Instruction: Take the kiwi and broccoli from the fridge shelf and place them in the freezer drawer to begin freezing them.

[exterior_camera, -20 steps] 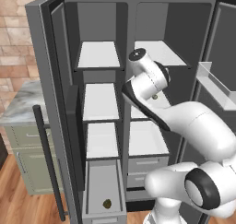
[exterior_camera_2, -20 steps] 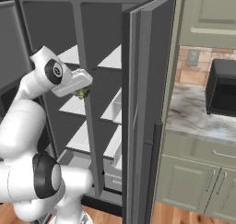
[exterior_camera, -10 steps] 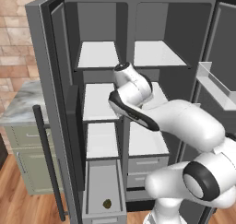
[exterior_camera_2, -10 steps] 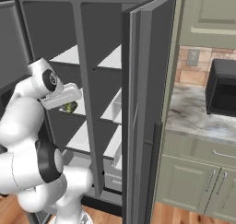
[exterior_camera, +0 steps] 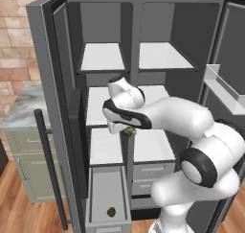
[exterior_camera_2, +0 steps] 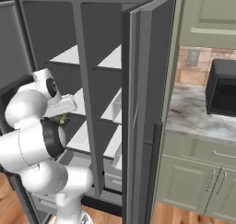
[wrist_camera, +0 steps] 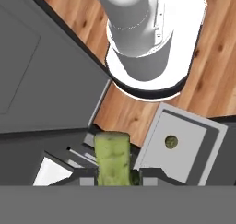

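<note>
The gripper (exterior_camera: 128, 131) is hanging in front of the open fridge, jaws clamped on the broccoli (exterior_camera: 129, 130), which is showing as a small green lump just under the white hand. In the right base view the same broccoli (exterior_camera_2: 63, 119) is sitting at the end of the gripper (exterior_camera_2: 64, 118), at about 1 o'clock from the arm's dark elbow joint. In the hand view the broccoli (wrist_camera: 112, 158) is filling the gap between the two fingers at 6 o'clock, its pale stem pointing away from the camera.

The kiwi (exterior_camera: 111, 211) is lying inside the drawer (exterior_camera: 107, 222), which is standing pulled out at the bottom of the fridge, at about 7 o'clock from the gripper and well below it. The hand view is looking down into that drawer (wrist_camera: 193, 140) at 4 o'clock, with the kiwi (wrist_camera: 171, 142) resting on its grey floor as a small dark round spot.

The shelf (exterior_camera: 150, 145) is lying just behind and below the gripper, at roughly 4 o'clock from it, its white board bare where it is showing. The broccoli is hanging off this shelf, out in front of its edge, not touching it as far as the left base view is letting me judge.
</note>
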